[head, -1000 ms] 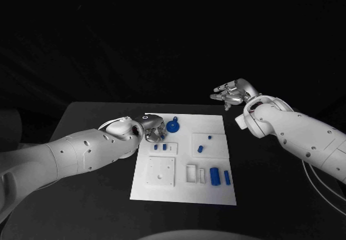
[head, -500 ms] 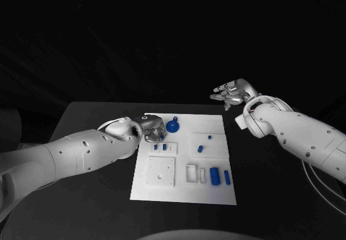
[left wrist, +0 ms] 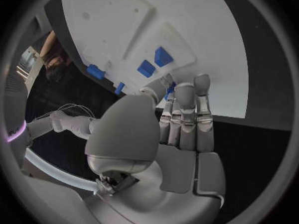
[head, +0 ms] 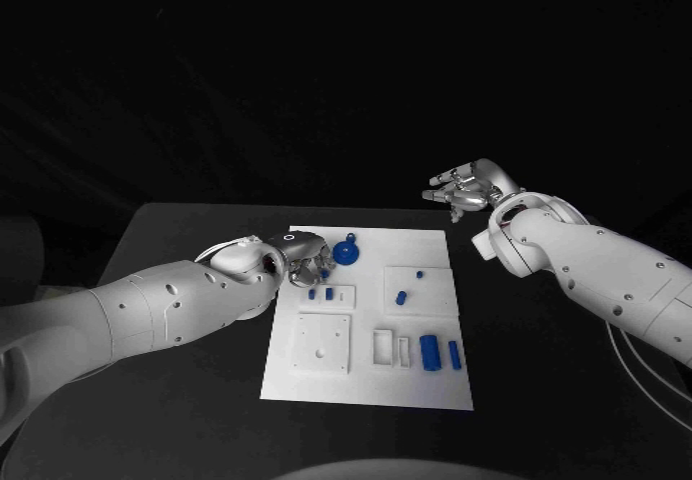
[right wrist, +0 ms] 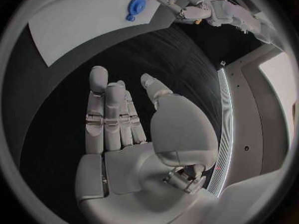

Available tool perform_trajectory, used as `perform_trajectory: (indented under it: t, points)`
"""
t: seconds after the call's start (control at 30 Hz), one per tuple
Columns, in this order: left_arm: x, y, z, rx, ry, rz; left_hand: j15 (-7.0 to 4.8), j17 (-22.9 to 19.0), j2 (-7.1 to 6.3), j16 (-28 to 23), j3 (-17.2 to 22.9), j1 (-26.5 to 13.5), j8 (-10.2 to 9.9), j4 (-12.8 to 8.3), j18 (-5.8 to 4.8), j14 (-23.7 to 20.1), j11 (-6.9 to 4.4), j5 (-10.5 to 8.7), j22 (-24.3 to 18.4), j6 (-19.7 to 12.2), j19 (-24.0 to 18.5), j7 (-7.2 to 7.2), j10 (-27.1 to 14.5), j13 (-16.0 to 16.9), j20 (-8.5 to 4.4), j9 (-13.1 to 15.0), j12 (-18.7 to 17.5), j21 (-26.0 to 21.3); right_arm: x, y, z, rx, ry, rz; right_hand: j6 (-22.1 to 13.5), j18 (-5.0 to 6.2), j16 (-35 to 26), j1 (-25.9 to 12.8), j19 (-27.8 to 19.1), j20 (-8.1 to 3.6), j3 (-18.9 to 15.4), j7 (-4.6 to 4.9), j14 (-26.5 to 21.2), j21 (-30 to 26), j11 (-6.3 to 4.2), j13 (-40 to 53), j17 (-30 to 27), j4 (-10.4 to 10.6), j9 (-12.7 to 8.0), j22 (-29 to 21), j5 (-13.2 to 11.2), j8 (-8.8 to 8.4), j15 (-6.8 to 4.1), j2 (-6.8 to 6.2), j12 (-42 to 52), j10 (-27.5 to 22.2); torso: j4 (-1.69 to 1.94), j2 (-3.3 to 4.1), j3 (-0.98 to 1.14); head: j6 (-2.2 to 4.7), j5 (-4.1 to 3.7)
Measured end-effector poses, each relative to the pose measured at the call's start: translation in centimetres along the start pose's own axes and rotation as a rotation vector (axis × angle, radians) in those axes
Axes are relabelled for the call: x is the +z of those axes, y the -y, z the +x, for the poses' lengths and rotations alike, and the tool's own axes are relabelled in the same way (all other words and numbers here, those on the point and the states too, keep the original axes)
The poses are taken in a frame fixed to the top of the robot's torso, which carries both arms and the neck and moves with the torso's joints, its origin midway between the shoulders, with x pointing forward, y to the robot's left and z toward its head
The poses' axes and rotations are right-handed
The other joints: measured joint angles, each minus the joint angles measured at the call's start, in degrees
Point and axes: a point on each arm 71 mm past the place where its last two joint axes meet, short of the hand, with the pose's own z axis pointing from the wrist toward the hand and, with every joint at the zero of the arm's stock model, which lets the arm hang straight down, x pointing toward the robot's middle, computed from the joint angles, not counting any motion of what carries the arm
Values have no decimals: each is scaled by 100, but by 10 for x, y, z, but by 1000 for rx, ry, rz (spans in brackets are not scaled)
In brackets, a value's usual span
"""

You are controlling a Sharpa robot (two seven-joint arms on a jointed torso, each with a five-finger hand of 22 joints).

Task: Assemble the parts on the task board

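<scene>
The white task board [head: 368, 370] lies mid-table. A round blue part with a stem [head: 346, 250] sits at its far left corner. My left hand [head: 300, 258] is right beside that part, and a sliver of blue [left wrist: 168, 92] shows between its thumb and fingertips, from a separate small piece. Two small blue pieces [head: 320, 294] stand in a recess just nearer. More blue pieces [head: 401, 296] lie to the right, and two blue bars [head: 440, 353] at the near right. My right hand [head: 464, 187] hangs beyond the board's far right corner, fingers apart, holding nothing.
The black table [head: 173, 400] runs wide to the left and right of the board. A square white recess [head: 323, 342] and narrow slots [head: 392, 347] take up the board's near half. The right wrist view shows the board [right wrist: 81, 20] and round part [right wrist: 137, 5] far off.
My left hand has shifted slightly at the board's far left corner, and the round blue part has stayed still. The right hand holds still.
</scene>
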Motion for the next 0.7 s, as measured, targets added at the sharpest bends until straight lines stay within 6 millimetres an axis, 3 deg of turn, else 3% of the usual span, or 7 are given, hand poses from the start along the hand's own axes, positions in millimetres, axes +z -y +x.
perform_trajectory:
  t: [0.23, 0.4, 0.5, 0.7]
  points:
    - [0, -1, -1, 0, 11, -2, 20, 0, -75, -22, -8, 45, 0, 22, 0, -20, 49, 0, 4, -484, 0, -30, -151, 0, 0, -19, 0, -65, -1, 2, 0, -3, -7, 2, 2, 45, 0, -22, 0, 41, 0, 37, 20, 0, 29, -1, -13, 0, 0, -8, 0, 0, 20, -22, -23, -76, -2, 0, 2, -4, 1]
    - [-2, -4, -2, 0, 19, -8, 53, -1, -98, -22, -44, 68, 0, 57, 15, -53, 89, 0, 4, -541, 0, -28, -234, 0, 0, -19, 0, -98, -3, 4, 1, -9, -19, 3, 22, 52, 1, -22, 0, 41, 41, 58, 23, 0, 59, -6, -19, -41, 2, -23, 0, 0, 61, -22, -23, -167, -4, 0, 5, -2, 1]
    - [-5, -9, -3, 0, 26, -18, 83, -15, -121, -56, -83, 91, 0, 49, 92, -83, 114, 0, 4, -541, 0, -28, -317, 0, 0, -18, 0, -132, -6, 6, 2, -20, -37, 2, 243, 53, 1, 17, -1, 42, 200, 36, 24, 50, 39, -14, -29, -248, 21, -23, 0, 0, 61, 17, -44, -209, -4, 0, 5, 10, 1]
    - [-11, -18, -12, -12, 48, -38, 145, -82, -150, -132, -184, 120, 0, 25, 104, -146, 141, 0, 3, -442, -41, -10, -386, 0, 40, -18, 0, -201, -16, 11, 8, -72, -88, -15, 555, 55, 42, 123, -1, 42, 696, -44, 55, 166, 0, -18, -28, -626, 40, 24, -44, 0, 30, 31, -44, -170, -2, -5, 4, 53, -57]
